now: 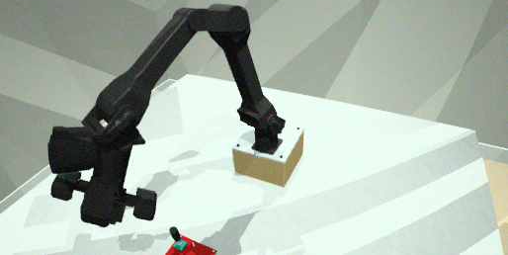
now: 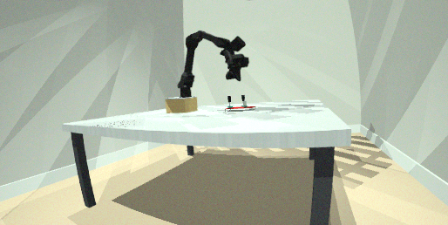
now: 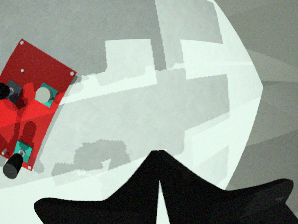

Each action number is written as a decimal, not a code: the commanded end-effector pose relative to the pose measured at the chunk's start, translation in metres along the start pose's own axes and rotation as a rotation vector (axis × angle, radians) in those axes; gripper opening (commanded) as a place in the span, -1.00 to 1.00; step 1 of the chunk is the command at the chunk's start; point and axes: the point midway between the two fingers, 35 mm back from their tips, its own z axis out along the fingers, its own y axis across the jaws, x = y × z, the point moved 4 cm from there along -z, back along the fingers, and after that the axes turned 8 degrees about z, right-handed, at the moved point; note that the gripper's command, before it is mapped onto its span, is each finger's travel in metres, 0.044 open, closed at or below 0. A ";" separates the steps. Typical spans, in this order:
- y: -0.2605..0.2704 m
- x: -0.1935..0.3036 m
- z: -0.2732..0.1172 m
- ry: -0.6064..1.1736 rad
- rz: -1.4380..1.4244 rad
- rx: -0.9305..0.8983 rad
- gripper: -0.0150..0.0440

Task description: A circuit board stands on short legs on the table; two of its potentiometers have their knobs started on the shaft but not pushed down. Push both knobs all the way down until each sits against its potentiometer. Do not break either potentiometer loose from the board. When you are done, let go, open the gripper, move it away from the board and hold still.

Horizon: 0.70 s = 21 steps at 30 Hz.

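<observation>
The red circuit board (image 1: 200, 249) (image 2: 249, 107) (image 3: 45, 67) stands on the table, partly cut off in the wrist view and the top view. A black knob (image 1: 175, 233) (image 2: 229, 98) (image 3: 13, 166) stands high over a green potentiometer (image 1: 180, 245) (image 3: 23, 149). A second black knob (image 2: 243, 98) (image 3: 4, 91) stands above a dark base (image 3: 15, 91). A light grey round cap (image 3: 44, 94) sits on another green base. How far each knob is down is too small to tell. My gripper (image 1: 103, 219) (image 2: 234, 78) (image 3: 157, 156) is shut and empty, well above the board and off to its side.
The arm's wooden mounting block (image 1: 259, 170) (image 2: 181, 105) stands on the white table (image 1: 376, 166) (image 2: 218, 134). The table's edge (image 3: 260, 87) curves along the right in the wrist view. Shadow patches cross the table top.
</observation>
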 end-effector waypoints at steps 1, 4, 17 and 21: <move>0.029 0.006 -0.006 0.039 0.000 -0.150 -0.49; 0.047 0.011 -0.011 0.073 0.002 -0.247 -0.49; 0.089 0.025 -0.031 0.179 0.015 -0.485 -0.49; 0.094 0.027 -0.022 0.179 0.015 -0.485 -0.49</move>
